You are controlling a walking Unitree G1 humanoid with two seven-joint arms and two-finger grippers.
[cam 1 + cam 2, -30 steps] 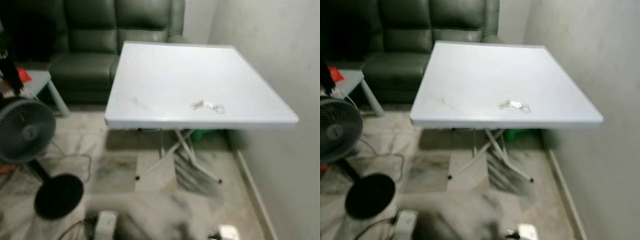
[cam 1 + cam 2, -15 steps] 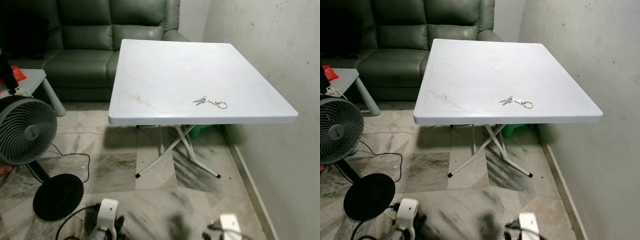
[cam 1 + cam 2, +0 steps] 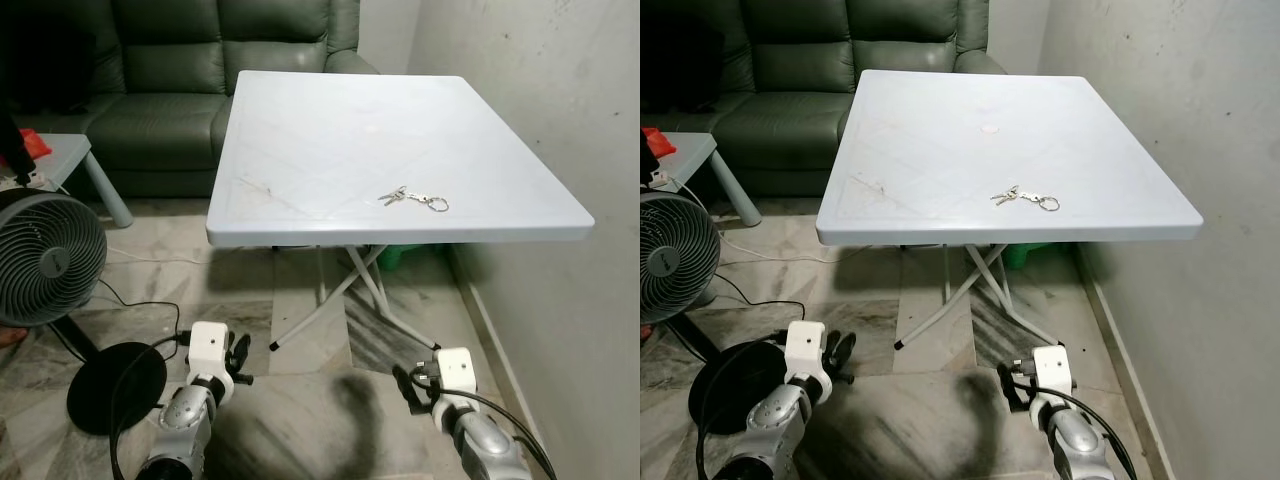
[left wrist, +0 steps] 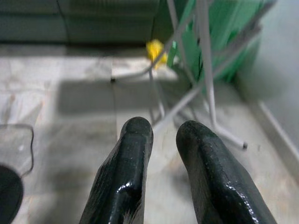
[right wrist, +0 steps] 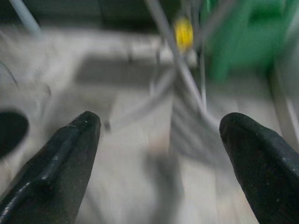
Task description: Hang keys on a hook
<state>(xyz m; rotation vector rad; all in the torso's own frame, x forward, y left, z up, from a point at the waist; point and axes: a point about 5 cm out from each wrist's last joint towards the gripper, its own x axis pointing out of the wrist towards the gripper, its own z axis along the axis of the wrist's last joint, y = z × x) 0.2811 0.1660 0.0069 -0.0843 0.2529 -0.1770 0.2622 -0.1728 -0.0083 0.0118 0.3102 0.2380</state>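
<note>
A small bunch of keys (image 3: 413,197) on a ring lies on the white folding table (image 3: 300,150), near the middle of its front edge. Both arms are low at the bottom of the eye views, well below and in front of the tabletop. My left gripper (image 3: 238,356) points toward the table legs, and in the left wrist view its fingers (image 4: 135,154) stand almost together with nothing between them. My right gripper (image 3: 405,384) is below the table's right side; in the right wrist view its fingers (image 5: 70,149) are spread wide and hold nothing.
A standing fan (image 3: 45,260) with a round black base (image 3: 115,385) and a floor cable is at the left. A green sofa (image 3: 170,60) and a small grey side table (image 3: 70,155) are behind. A wall (image 3: 560,120) runs along the right. Something green (image 3: 400,255) sits under the table.
The camera has steadied and shifted a little. Both arms have come up into the bottom of the eye views. The keys lie in the same place on the table.
</note>
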